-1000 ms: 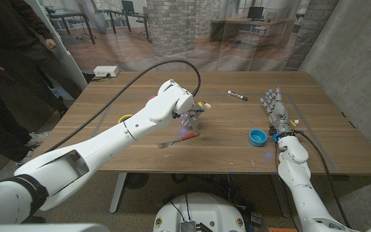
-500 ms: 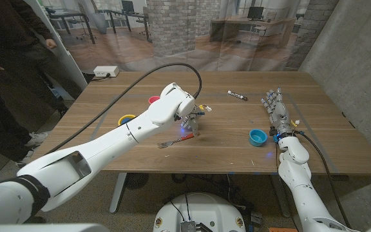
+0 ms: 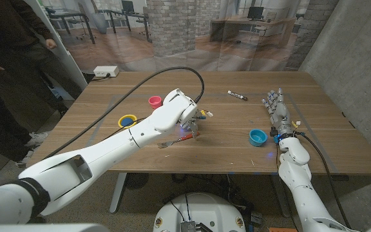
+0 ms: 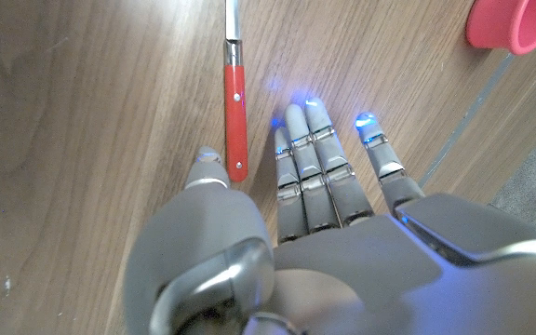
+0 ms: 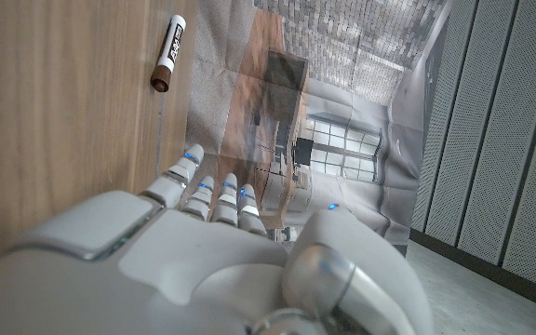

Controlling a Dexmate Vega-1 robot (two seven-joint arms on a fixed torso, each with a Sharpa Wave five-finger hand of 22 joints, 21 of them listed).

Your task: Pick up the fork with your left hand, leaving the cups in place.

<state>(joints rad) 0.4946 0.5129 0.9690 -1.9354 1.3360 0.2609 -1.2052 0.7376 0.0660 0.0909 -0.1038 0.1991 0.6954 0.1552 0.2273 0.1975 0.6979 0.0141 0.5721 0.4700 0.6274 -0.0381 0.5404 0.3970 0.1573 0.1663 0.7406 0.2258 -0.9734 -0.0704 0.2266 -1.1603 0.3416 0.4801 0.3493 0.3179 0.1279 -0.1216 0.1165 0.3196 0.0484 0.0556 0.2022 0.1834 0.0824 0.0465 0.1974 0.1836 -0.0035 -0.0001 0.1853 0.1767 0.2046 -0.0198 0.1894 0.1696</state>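
Left hand [image 4: 314,214] is spread open over table, holding nothing; fork [image 4: 235,102] is seen between thumb and fingers [image 4: 307,149], red handle nearest.

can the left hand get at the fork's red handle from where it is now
Probably yes. In the left wrist view the left hand hangs right over the fork, the red handle lying bare on the table between thumb and fingers. The pink cup sits well aside.
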